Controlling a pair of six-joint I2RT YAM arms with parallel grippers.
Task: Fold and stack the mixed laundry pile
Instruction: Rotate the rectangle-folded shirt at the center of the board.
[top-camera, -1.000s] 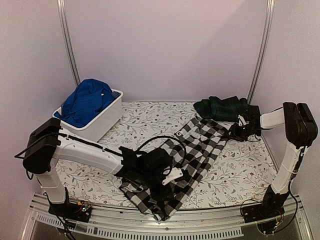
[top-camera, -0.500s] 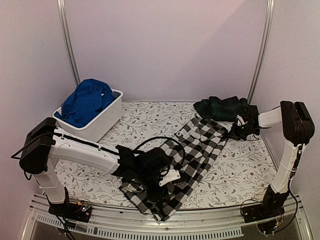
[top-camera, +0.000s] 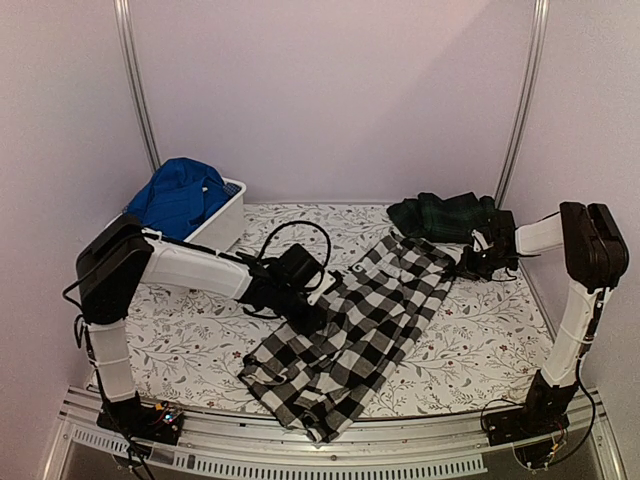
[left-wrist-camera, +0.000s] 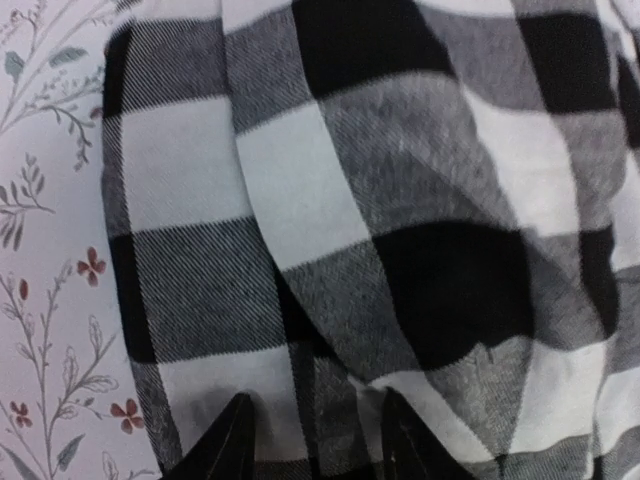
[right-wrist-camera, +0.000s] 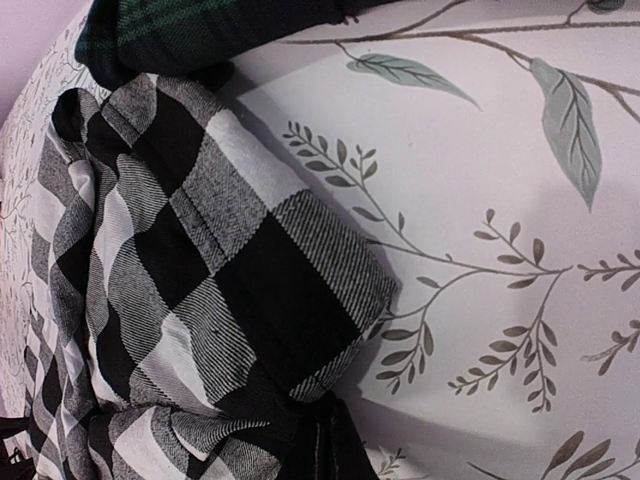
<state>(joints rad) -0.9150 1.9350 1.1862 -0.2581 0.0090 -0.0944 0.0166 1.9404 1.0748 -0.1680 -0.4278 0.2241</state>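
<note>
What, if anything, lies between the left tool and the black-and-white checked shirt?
Nothing visible does. The left tool sits directly over the black-and-white checked shirt, fingertips at the cloth near its left edge. The white tub stands farther back, out of the way.

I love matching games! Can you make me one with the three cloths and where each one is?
Things:
1. blue cloth
2. tartan cloth
3. checked shirt

Places:
A. spread across the middle of the table
B. heaped in the white tub
C. bunched at the far right of the table

Pairs: 1-B, 2-C, 3-A
</note>
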